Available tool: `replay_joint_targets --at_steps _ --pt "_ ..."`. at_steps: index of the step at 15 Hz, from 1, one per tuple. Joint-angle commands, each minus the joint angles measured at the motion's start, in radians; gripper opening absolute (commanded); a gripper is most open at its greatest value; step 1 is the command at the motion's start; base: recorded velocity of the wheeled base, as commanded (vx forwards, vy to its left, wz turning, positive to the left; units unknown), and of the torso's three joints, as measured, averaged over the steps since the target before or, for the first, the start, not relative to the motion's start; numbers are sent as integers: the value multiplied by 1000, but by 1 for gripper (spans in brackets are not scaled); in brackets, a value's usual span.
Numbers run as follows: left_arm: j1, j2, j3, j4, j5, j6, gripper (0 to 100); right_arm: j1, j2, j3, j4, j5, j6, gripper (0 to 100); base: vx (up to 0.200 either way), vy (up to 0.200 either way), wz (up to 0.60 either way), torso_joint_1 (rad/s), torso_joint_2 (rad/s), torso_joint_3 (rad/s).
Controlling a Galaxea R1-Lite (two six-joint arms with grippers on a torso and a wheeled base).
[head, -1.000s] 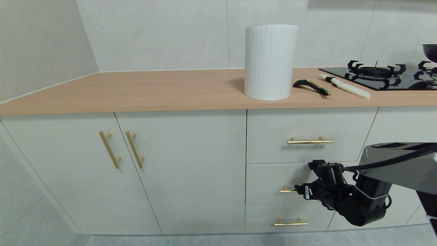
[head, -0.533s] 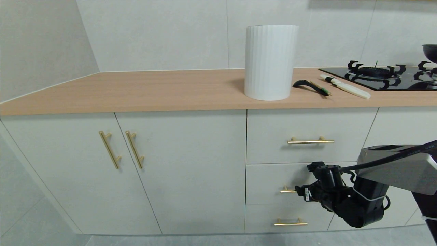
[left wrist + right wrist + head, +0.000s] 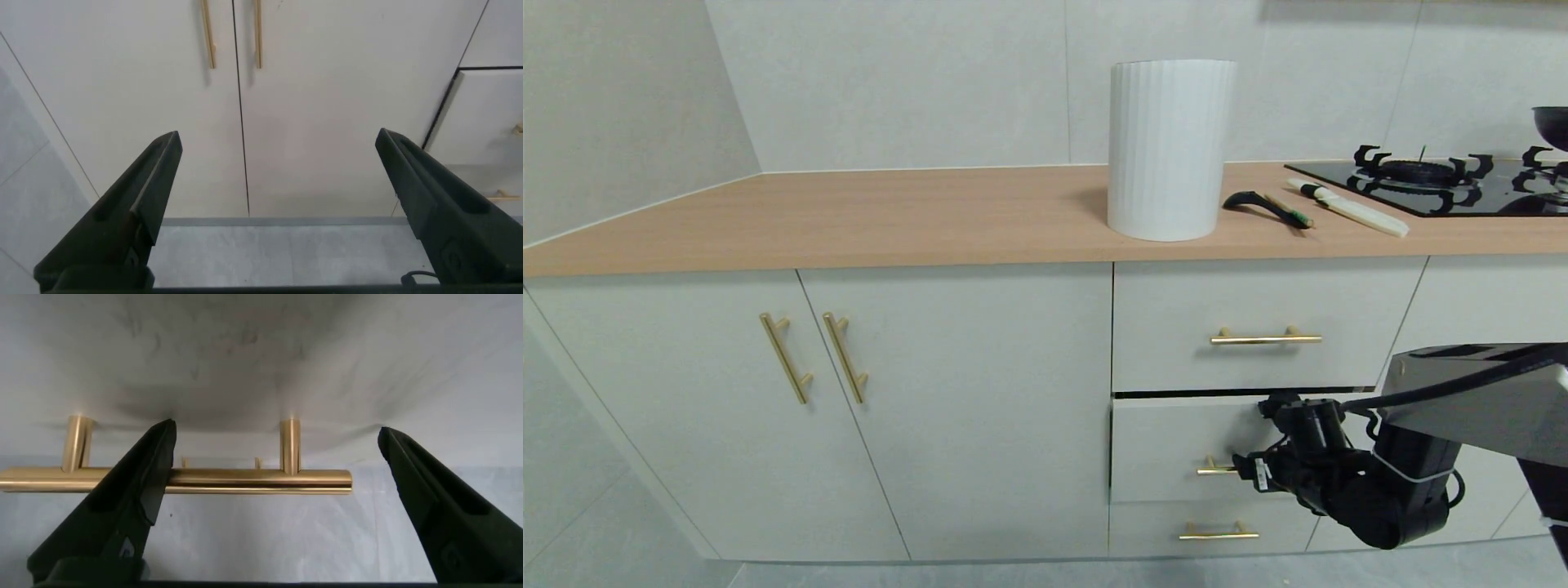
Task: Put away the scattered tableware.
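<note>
Middle drawer (image 3: 1168, 441) ajar; right end effector (image 3: 1240, 471) at its handle (image 3: 1213, 470).
You are looking at both end effectors spread open: the right one's fingers (image 3: 122, 506) are straddling the handle, and the left end effector (image 3: 278, 137) is facing the cupboard doors (image 3: 245, 98). Tableware (image 3: 1352, 210) is lying on the worktop (image 3: 890, 216) beside the canister (image 3: 1168, 147).

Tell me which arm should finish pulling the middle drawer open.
Right. The right gripper is open around the handle of the middle drawer, which stands slightly ajar. The left gripper hangs open, facing the cabinet doors instead.
</note>
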Motion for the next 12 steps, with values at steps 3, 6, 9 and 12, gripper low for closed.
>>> replay_joint_targets --at_steps 3,6,9,12 --pt "0 0 0 0 0 1 100 72 -280 57 334 32 -21 100 0 0 0 0 0 0" --pt "0 0 0 0 0 1 100 140 -625 40 678 97 -19 100 0 0 0 0 0 0" --pt "0 0 0 0 0 1 100 183 -792 22 767 99 -16 100 0 0 0 0 0 0" --pt "0 0 0 0 0 1 100 186 -791 11 756 91 1 100 0 0 0 0 0 0"
